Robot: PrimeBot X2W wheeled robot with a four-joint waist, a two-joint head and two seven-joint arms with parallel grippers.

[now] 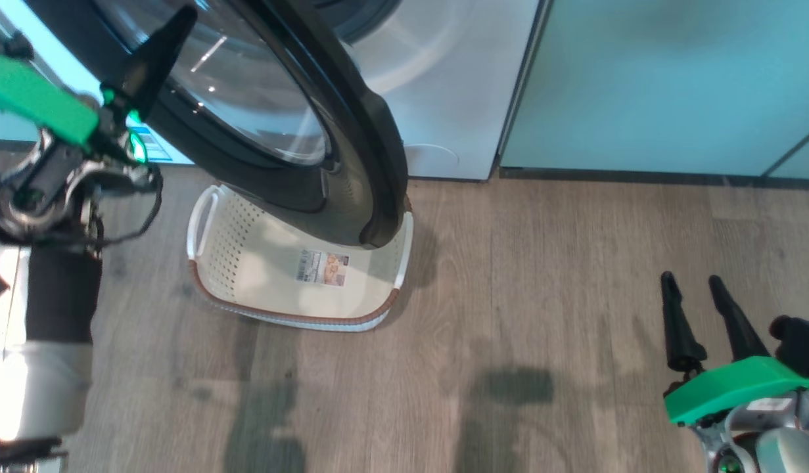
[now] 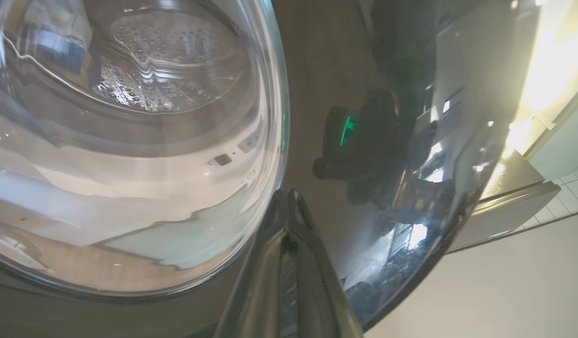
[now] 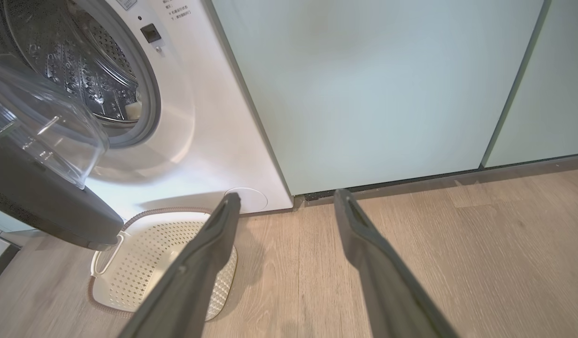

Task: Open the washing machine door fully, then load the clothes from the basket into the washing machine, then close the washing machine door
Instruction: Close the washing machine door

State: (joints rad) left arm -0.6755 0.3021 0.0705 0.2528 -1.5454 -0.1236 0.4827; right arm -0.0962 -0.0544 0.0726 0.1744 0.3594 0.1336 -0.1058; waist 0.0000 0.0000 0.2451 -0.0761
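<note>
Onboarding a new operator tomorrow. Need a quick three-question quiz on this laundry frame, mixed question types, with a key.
1. True or false: the basket on the floor is full.
2. Multiple choice: the right gripper is A) open, holding nothing; B) shut, holding nothing; C) shut on the basket.
3. Short answer: what is the left gripper, with its fingers shut, pointing at?

Key
1. False. It is empty, and the sticker on its base shows.
2. A.
3. The washing machine door, which hangs open above the basket.
</note>
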